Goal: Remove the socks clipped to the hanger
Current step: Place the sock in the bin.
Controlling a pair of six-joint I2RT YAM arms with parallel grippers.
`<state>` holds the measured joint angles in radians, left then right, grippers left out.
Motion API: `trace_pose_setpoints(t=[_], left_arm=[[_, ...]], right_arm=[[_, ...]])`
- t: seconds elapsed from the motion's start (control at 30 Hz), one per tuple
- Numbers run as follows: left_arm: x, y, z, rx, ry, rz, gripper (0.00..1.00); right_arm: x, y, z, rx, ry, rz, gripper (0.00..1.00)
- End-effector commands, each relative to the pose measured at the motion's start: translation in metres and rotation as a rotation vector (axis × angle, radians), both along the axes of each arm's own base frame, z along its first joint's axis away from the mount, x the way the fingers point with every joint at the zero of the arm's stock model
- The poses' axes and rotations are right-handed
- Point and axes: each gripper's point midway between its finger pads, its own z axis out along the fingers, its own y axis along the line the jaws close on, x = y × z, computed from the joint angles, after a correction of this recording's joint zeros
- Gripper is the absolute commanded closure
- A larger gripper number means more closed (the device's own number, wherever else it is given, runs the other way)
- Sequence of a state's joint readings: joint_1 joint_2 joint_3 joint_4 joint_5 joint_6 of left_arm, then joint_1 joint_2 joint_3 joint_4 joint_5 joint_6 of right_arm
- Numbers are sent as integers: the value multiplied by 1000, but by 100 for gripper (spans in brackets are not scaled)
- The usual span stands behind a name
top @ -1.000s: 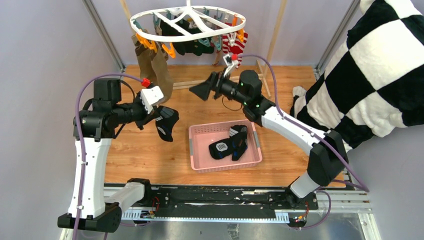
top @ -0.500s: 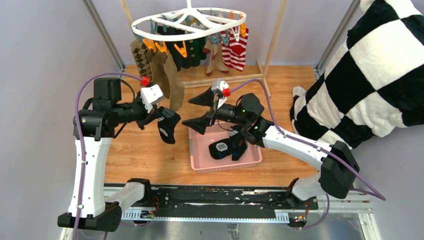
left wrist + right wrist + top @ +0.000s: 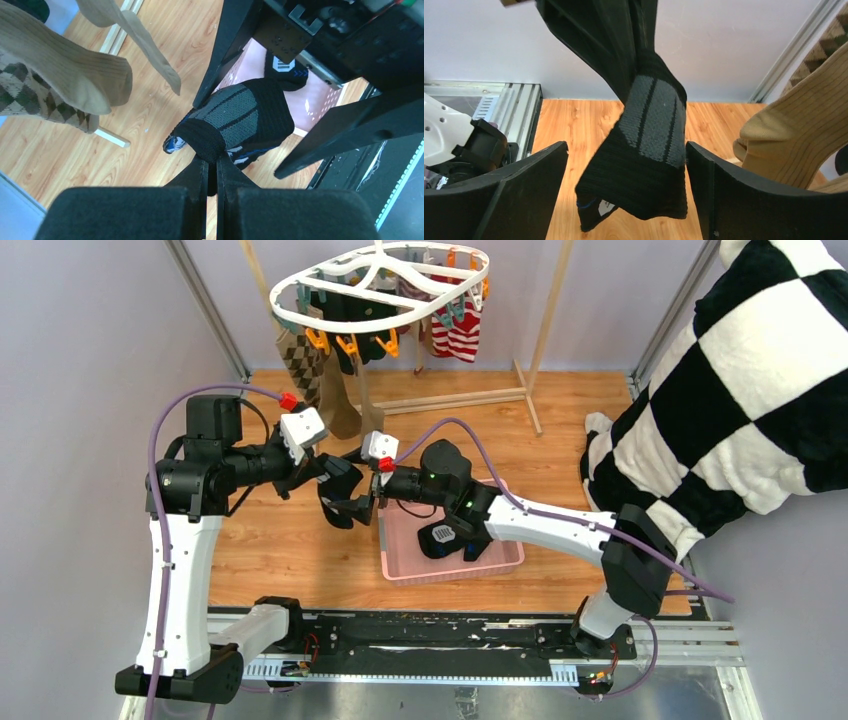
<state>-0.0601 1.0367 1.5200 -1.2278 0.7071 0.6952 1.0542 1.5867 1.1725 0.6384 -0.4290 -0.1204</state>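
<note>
Left gripper point(image 3: 212, 164) pinches the black sock point(image 3: 240, 115) — right gripper point(image 3: 626, 175) gapes wide around it.

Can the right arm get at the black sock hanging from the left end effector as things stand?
Probably yes. The right end effector is open, with a finger on each side of the black sock, which hangs free from the shut left end effector. Nothing lies between.

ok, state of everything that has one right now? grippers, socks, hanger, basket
left gripper, shut on the black sock
right gripper, open, one jaw on each side of the black sock
black sock, off the hanger, dangling from the left gripper
hanger, hanging tilted, several socks clipped on
striped sock, clipped to the hanger
basket, holds dark socks
</note>
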Motion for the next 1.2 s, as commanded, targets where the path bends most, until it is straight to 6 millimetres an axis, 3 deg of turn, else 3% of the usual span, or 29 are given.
trace_pose_setpoints(t=[0.0, 0.07, 0.13, 0.17, 0.2, 0.27, 0.3, 0.37, 0.53, 0.77, 0.93, 0.97, 1.07, 1.17], left_arm=[[-6, -2, 13, -27, -32, 0, 100], [-9, -2, 15, -31, -36, 3, 100], [-10, -2, 14, -35, -29, 10, 97], [-9, -2, 13, -36, -21, 16, 80], [-8, 0, 12, -34, -11, 29, 44], [-4, 4, 8, -28, 13, 70, 5], [-1, 7, 7, -21, 22, 91, 1], [4, 12, 4, -4, 33, 128, 0], [14, 19, 0, 23, 55, 174, 0], [20, 9, -8, -23, 116, 134, 0], [30, 7, -13, -28, 142, 139, 0], [30, 8, -14, -23, 144, 142, 0], [28, 9, -17, -17, 146, 146, 0], [27, 8, -18, -28, 156, 144, 0]], right_arm=[[10, 5, 10, 6, -59, -61, 16], [8, 4, 14, 15, -59, -55, 39], [7, 2, 16, 19, -56, -51, 72], [5, 1, 17, 16, -54, -48, 96], [5, -1, 16, 9, -47, -52, 100], [5, -8, 12, 0, -14, -67, 100], [3, -13, 9, -3, 8, -74, 100], [1, -23, 3, -15, 61, -86, 100], [1, -68, -40, -75, 359, -175, 100], [26, -151, -145, -103, 841, -380, 100], [36, -188, -217, -149, 1057, -539, 100], [38, -195, -227, -169, 1078, -595, 98], [43, -222, -243, -234, 1100, -770, 77], [46, -242, -233, -248, 1062, -867, 51]])
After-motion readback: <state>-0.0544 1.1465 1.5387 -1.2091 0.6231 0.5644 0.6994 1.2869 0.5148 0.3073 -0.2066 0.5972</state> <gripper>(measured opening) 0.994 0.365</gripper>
